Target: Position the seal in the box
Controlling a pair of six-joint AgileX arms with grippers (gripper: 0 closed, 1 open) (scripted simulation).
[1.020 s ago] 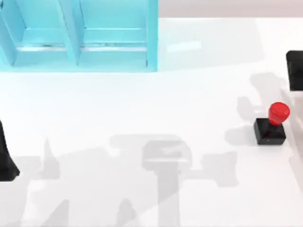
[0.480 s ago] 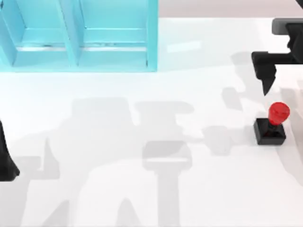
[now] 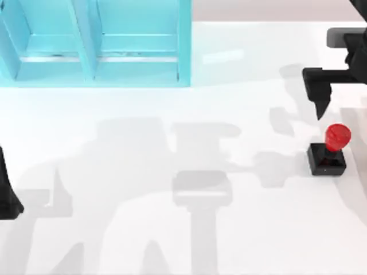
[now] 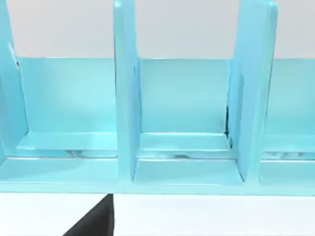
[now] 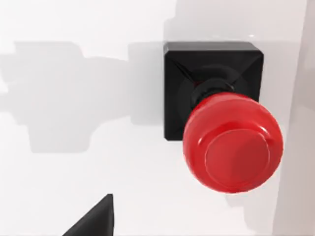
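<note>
A glossy white table (image 3: 172, 114) carries the whole scene, crossed by soft grey shadows of the two arms. At its far left corner stands the box (image 3: 94, 43), a pale blue rack split by upright dividers into open compartments; the left wrist view looks straight into those compartments (image 4: 184, 118), which are bare inside.

The seal (image 3: 330, 150) stands upright on the table near the right edge, well apart from the box. Its black square base sits flat on the surface and the glossy red rounded knob rises above it. In the right wrist view the seal (image 5: 221, 123) is seen from almost directly above, the red knob covering one corner of the black block.

The right gripper (image 3: 324, 94) of the AgileX pair hangs above the table at the right side, just beyond the seal on its far side and not touching it. One dark finger points down toward the knob with a gap of bare table between them; the other finger runs off the picture's edge, so I cannot tell whether the fingers are spread or pressed together.

The left arm (image 3: 8, 192) is parked at the left edge of the table, far from the seal; its fingers' state cannot be told either.
</note>
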